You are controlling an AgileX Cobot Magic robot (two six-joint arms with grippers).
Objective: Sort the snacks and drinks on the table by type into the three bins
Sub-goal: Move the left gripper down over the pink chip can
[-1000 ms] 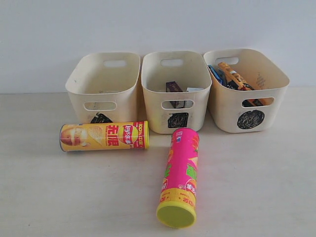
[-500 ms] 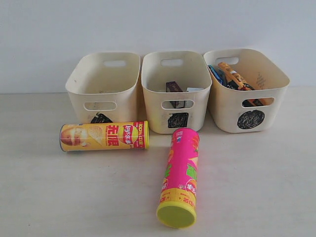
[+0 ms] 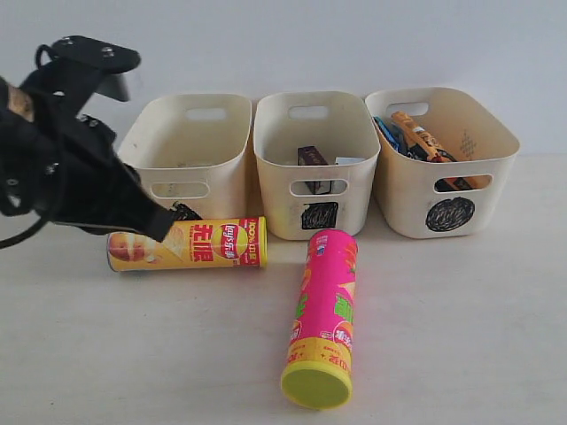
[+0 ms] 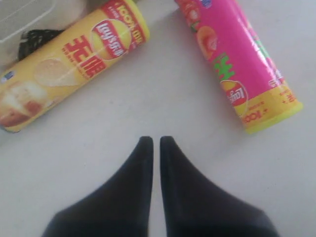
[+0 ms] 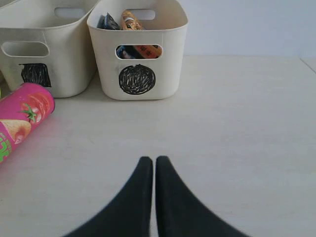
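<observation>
The left gripper (image 4: pixel 155 142) hangs over the table (image 3: pixel 461 336) near the yellow tube (image 3: pixel 186 244), its jaws clenched with nothing between them. If it drops onto the tube like this, the closed tips will likely push rather than grasp. The tube lies on its side and can roll, either against the left bin (image 3: pixel 226 177) just behind it or away across the table. The narrow space between tube and bin leaves little room for a finger on the far side, so a wide-open approach could bump the light bin and shift it.

The pink tube (image 3: pixel 323 314) also lies on its side, out in the open, and its glossy wrap could slip in a shallow pinch. Either tube is long next to the bins, so if it is released tilted it may catch on a rim or tip out.

The yellow tube lies crosswise in front of the left bin, hiding most of that bin's black mark, its red band toward the middle bin (image 3: pixel 354 190). The pink tube lies lengthwise in front of the middle bin, its yellow-green lid toward the exterior camera.

The middle bin holds the purple carton (image 3: pixel 312 156), and the right bin (image 3: pixel 399 195) holds the snack bags (image 3: pixel 416 133). The right gripper (image 5: pixel 154 160) is also clenched and empty, well apart from the tubes.
</observation>
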